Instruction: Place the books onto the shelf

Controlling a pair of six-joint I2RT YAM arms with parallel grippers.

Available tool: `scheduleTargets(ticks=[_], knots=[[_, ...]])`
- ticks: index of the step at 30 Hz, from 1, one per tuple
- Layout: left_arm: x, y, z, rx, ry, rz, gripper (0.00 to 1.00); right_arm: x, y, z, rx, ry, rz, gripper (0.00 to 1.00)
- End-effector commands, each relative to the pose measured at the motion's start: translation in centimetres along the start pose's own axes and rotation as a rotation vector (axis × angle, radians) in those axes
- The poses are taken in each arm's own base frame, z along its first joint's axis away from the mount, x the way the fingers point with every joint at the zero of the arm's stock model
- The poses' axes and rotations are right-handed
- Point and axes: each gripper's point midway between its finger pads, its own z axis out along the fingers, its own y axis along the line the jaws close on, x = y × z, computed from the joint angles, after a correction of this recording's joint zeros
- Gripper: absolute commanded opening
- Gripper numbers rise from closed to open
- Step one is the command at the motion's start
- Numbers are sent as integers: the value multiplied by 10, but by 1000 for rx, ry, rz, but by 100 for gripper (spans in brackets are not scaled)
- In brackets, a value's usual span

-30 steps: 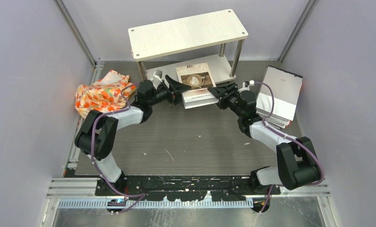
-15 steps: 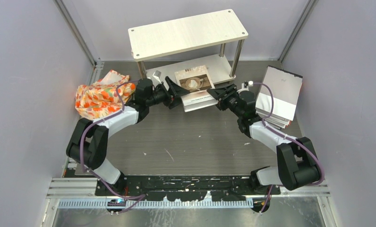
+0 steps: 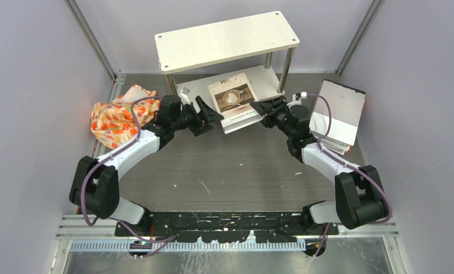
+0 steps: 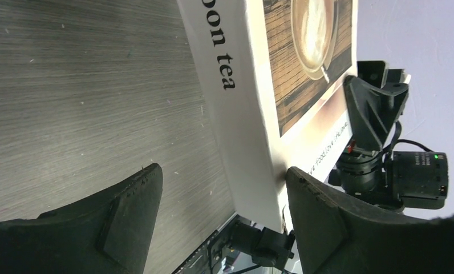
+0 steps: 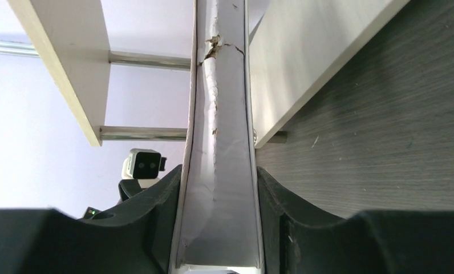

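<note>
Looking down from above, you had one coffee-cup book (image 3: pixel 234 98) lying half on the lower of the shelf's (image 3: pixel 227 40) two pale wood boards, its near end jutting over the desk (image 3: pixel 225 165). A grey-topped stack (image 3: pixel 336 114) sat right and one floral cloth (image 3: pixel 121 117) left. Your left wrist view showed the left tool (image 3: pixel 209 114) spread wide beside the book's corner. Your right wrist view showed the right tool (image 3: pixel 263 107) pinching its torn paper edge.

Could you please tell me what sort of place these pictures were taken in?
Probably a robot test cell in a lab: plain pale-lilac wall panels enclose a dark grey wood-grain tabletop, with aluminium frame rails in the corners and two white-and-black robot arms bolted along its near edge.
</note>
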Motion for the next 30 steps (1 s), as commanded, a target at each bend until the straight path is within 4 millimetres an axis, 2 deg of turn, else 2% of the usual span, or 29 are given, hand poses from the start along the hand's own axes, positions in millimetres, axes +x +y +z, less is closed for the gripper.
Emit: scheduleTargets(ticks=[1, 4, 18, 25, 30], knots=[[-7, -17, -18, 4, -38, 68, 80, -14, 49, 6, -132, -29, -52, 25], [-6, -17, -28, -11, -48, 82, 80, -14, 50, 12, -131, -24, -53, 25], [-13, -13, -86, -98, -157, 126, 82, -3, 55, 67, -156, 13, -68, 24], [-26, -21, -117, -130, -256, 197, 83, 2, 56, 104, -175, 15, -71, 24], [-36, -31, -146, -157, -343, 242, 83, 14, 56, 135, -192, 27, -74, 23]])
